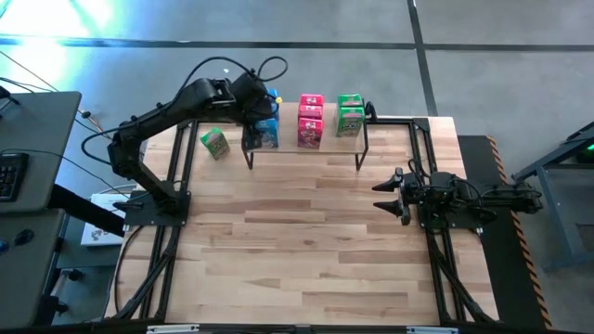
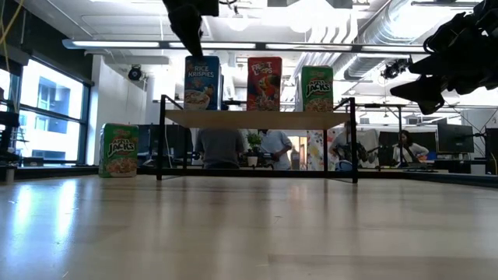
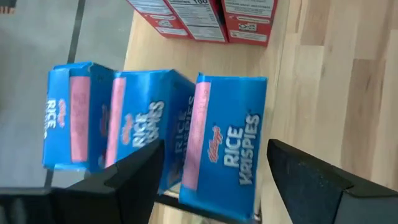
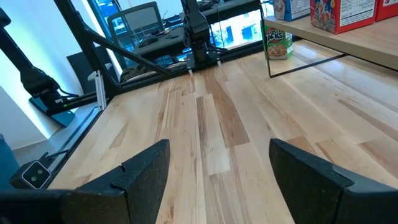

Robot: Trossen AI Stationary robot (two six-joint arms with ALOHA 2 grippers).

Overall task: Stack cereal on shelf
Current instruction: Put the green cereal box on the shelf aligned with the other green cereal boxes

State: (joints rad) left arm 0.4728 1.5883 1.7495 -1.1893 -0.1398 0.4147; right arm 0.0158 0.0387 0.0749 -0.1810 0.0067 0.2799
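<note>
Standing on the shelf (image 1: 306, 148) at the twelve o'clock edge of the table (image 1: 306, 241) are the cereal boxes, grouped by colour: blue boxes (image 1: 266, 133) toward nine o'clock, pink-red boxes (image 1: 310, 121) in the middle and green boxes (image 1: 350, 115) toward three o'clock. From table height, one blue (image 2: 202, 82), one pink-red (image 2: 264, 83) and one green (image 2: 317, 88) front show upright along the board. One more green box (image 1: 214, 142) stands apart on the tabletop, just off the shelf's nine o'clock end.

The left gripper (image 1: 257, 109) hangs over the blue group. In the left wrist view its fingers (image 3: 130, 174) stand wide apart on either side of the nearest blue box (image 3: 225, 146), with gaps showing on both sides, so nothing is clamped; two more blue boxes (image 3: 134, 127) stand beside it.

The right gripper (image 1: 383, 197) waits over the table's three o'clock side, well away from the shelf, its jaws spread and holding nothing.

People (image 2: 220, 146) sit in the room beyond the table.
</note>
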